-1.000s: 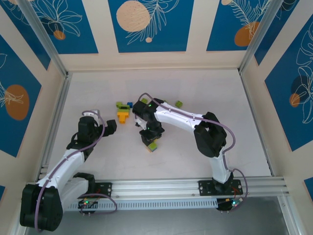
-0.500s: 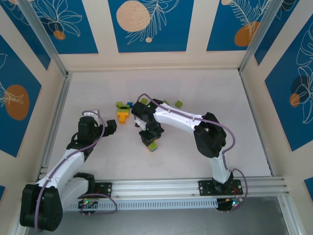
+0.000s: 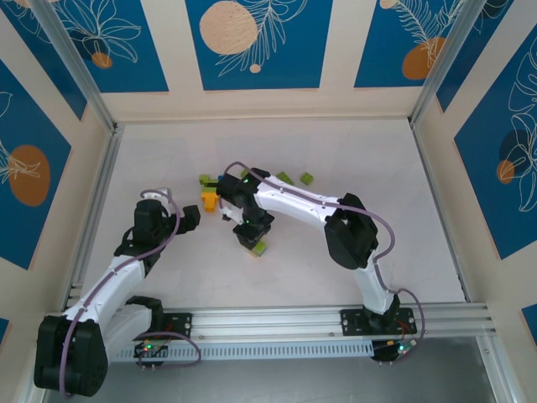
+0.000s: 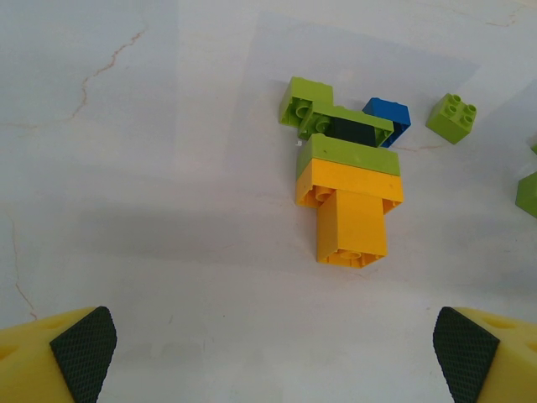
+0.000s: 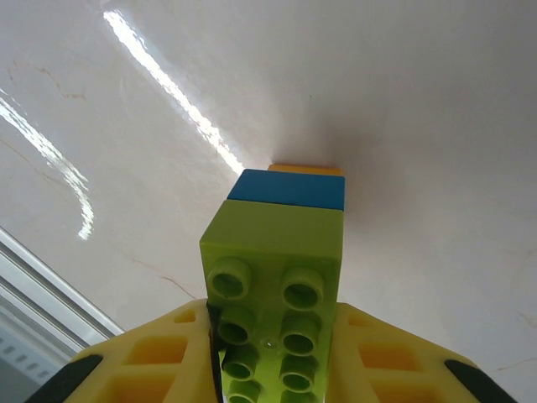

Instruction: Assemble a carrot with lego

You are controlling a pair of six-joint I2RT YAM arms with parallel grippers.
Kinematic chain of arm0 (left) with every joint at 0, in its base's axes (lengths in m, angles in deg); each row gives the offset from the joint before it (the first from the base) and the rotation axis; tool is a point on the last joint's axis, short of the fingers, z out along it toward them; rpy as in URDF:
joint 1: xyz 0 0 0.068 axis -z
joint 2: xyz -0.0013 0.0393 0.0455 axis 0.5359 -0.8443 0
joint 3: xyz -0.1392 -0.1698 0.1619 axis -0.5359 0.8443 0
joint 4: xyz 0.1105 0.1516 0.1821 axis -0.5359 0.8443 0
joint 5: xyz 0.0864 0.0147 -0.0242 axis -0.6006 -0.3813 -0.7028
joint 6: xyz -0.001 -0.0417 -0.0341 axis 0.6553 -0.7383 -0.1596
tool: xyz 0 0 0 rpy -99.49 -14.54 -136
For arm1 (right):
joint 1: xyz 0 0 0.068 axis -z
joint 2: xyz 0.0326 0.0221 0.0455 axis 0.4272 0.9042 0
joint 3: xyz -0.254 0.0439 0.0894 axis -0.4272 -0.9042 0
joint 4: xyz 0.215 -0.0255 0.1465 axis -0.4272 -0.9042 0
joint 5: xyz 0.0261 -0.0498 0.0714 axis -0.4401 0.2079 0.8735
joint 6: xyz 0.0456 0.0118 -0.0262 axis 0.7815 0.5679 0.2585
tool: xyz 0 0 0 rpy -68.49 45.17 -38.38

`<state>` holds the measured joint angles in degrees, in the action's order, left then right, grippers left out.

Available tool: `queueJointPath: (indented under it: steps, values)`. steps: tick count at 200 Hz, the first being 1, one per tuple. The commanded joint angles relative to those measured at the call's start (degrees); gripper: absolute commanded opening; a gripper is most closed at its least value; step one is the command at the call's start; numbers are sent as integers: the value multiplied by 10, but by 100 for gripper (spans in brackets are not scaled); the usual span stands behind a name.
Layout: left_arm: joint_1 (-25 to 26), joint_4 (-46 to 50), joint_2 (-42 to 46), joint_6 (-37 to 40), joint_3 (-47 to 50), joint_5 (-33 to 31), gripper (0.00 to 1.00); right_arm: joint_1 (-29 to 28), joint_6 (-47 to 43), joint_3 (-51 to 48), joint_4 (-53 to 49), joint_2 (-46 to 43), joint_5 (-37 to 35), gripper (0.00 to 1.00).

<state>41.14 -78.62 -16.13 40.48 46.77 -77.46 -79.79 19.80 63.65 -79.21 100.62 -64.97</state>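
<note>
item 1, flat build (image 4: 348,183): lego bricks joined together and lying flat on the white table (image 3: 377,210). from the near end: a narrow orange brick, a wider orange brick, a lime green brick, a dark brick, then lime green pieces with a blue brick beside them at the far end. all places below are given from this build.

item 2, left gripper (image 4: 273,357): hangs on the near-left side of the flat build, clearly apart from it, with its camera looking down on the bricks. jaws spread wide, black pads at the two lower corners of its wrist view, nothing between them.

item 3, right gripper (image 3: 249,238): close by on the near-right side of the flat build, pointed down at the table. yellow fingers pressed against the two long sides of the held stack.

item 4, held stack (image 5: 281,252): a lime green studded brick, then a blue brick, then an orange one of which a thin edge shows. studs face the wrist camera and the orange end points to the table. cannot tell whether that end touches the surface.

item 5, loose lime brick (image 4: 452,117): studs up, just right of the flat build's blue end, not touching it.

item 6, second lime brick (image 4: 529,195): further right of the flat build, cut off by the picture edge.
</note>
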Motion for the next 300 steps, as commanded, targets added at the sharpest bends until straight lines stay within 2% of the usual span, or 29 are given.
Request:
queueJointPath:
  steps: [1,48,116,182,231,261,300]
  values:
    - [-8,-2,5,-7,-1,4,100,8,-45,39,-36,14,8,30]
    - [-8,-2,5,-7,-1,4,100,19,-61,66,-57,40,44,31]
    - [-9,-3,4,-7,-1,4,100,23,-58,55,-67,49,44,32]
    - [-8,-4,4,-7,-1,4,100,26,-53,59,-62,46,50,44]
    - [-9,-2,5,-7,-1,4,100,28,-53,76,-63,30,51,62]
    - [-8,-2,4,-7,-1,3,100,43,-49,98,-58,7,42,66]
    - [-8,-4,3,-8,0,4,100,96,-47,158,-46,8,33,68]
